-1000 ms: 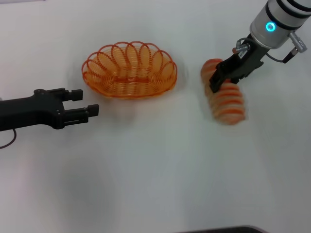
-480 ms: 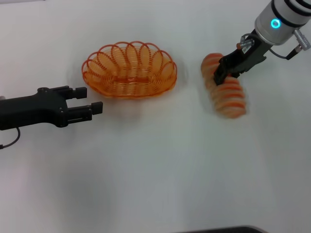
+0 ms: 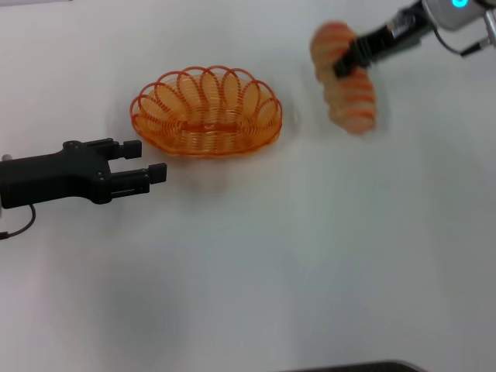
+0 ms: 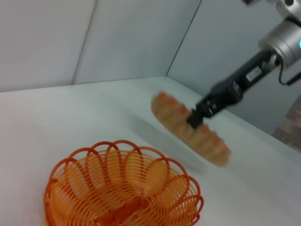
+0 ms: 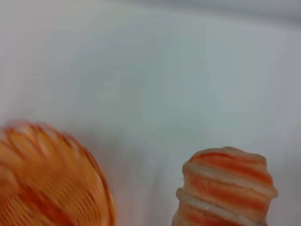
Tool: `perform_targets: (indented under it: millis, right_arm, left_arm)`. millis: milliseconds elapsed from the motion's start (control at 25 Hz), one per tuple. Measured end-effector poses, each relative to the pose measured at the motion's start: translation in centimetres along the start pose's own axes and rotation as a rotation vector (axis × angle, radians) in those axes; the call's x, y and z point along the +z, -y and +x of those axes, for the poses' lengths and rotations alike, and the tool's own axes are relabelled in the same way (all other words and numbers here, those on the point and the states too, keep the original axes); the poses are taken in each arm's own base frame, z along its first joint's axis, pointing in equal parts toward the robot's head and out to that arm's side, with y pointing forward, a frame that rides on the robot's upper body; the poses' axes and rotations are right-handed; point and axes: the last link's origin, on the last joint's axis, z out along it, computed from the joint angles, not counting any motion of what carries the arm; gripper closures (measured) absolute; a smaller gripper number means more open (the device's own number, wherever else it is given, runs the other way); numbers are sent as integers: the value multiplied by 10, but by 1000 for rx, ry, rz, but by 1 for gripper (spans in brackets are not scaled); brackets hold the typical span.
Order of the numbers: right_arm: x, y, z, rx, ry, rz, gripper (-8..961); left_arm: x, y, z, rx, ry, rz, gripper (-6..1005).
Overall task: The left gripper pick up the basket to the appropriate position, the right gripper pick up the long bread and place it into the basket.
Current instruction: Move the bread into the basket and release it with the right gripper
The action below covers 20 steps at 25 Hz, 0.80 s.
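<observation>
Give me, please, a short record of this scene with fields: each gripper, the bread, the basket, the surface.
left gripper: open, low beside the basket, not touching it
right gripper: shut on the long bread, raised
long bread: lifted clear of the table, held near its middle, outside the basket
basket: upright on the table, nothing inside
table: white

A white table point(image 3: 310, 256) and grey walls point(image 4: 94, 37).

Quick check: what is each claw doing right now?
Left claw: open, empty, beside the basket.
Right claw: shut on the long bread, lifted.
</observation>
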Motion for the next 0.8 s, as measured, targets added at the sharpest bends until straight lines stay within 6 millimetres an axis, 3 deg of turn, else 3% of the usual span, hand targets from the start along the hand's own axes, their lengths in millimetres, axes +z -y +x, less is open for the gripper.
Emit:
perform_targets:
  millis: [280,480,800]
  right_arm:
    - [-12,-10,-33,-84,248,-106,608]
    - [-19,-29,-53,-198,409,-200,639]
    - [-15,-78,-57,-586,398,-310,644]
  left_arm:
    - [1,-2,1,3,1,-11,277]
    - [3,-2,-1,3,1,-16,276]
    - [5,-4,-1,26,0,-36,277]
